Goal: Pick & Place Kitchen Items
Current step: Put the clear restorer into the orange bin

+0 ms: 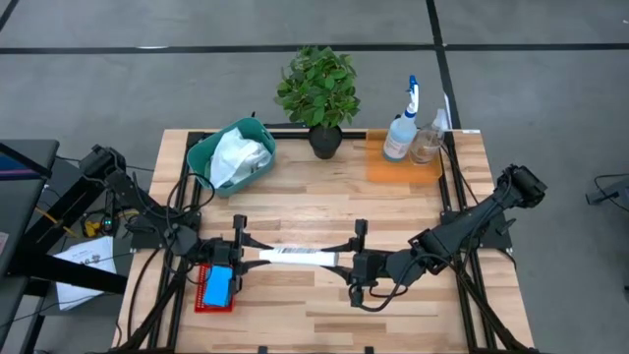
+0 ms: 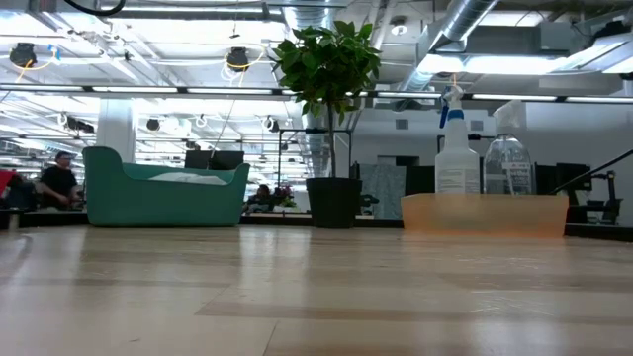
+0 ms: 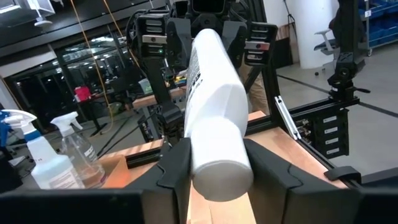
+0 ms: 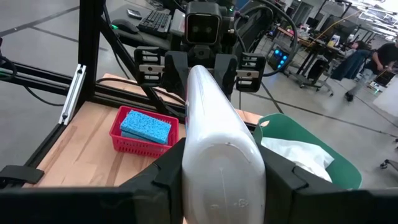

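Note:
A small white labelled bottle (image 1: pixel 298 257) lies level between my two grippers, over the near middle of the table. My left gripper (image 1: pixel 244 256) is shut on its round cap end, which shows in the left wrist view (image 3: pixel 219 168). My right gripper (image 1: pixel 354 262) is shut on its broad base end, which shows in the right wrist view (image 4: pixel 224 180). The two grippers face each other. A blue sponge (image 1: pixel 217 286) lies in a red basket (image 1: pixel 200 300) just near my left gripper. The low view shows neither the grippers nor the bottle. My left gripper pinches the bottle's round cap end (image 3: pixel 202 171) between its two fingers. The fingers come level from the table's left and lie along the bottle. The bottle lies level, clear of the table. My right gripper pinches the bottle's broad base end (image 4: pixel 194 180) between its two fingers, one on each side. The fingers come level from the table's right and lie along the bottle. The bottle stays level above the wood.
A teal bin (image 1: pixel 201 157) with a white cloth (image 1: pixel 239 157) stands at the far left. A potted plant (image 1: pixel 319 93) stands at the far middle. An orange tray (image 1: pixel 383 169) at the far right holds two spray bottles (image 1: pixel 403 128).

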{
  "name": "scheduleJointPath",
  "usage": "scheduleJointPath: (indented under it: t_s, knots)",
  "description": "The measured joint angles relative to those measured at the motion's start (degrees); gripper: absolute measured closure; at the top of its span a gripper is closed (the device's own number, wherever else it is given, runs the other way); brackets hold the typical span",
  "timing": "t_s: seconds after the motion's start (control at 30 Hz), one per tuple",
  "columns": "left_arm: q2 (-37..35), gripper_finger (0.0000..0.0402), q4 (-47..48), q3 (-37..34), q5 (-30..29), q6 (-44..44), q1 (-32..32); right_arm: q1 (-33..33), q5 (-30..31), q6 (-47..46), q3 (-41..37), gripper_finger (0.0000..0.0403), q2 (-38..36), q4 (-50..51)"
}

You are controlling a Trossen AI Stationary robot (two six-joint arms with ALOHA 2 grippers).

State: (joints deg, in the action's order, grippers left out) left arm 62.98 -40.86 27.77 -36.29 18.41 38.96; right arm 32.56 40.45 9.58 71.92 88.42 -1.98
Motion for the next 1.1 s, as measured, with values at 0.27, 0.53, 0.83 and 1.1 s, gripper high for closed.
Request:
scheduleJointPath:
  t_s: [0.27, 0.53, 0.83, 1.1]
  knots:
    - [0.0, 0.0292, 0.1, 0.0, 0.0, -0.4, 0.0, 0.0, 0.0, -0.1, 0.0, 0.027, 0.0, 0.1]
    - [-0.3, 0.0292, 1.3, 0.0, 0.0, -0.8, 0.0, 0.0, 0.1, 0.2, 0.0, 0.0205, 0.0, -0.2]
    - [-7.3, 0.0292, 16.2, 0.0, 0.7, -6.6, 0.0, 2.3, 4.1, 1.1, 0.0, 0.0137, -4.2, 1.6]
    - [-11.0, 0.0292, 32.6, 5.6, 0.2, -11.4, -1.2, 4.2, 5.3, -3.3, 0.0, 0.0136, -7.3, 8.9]
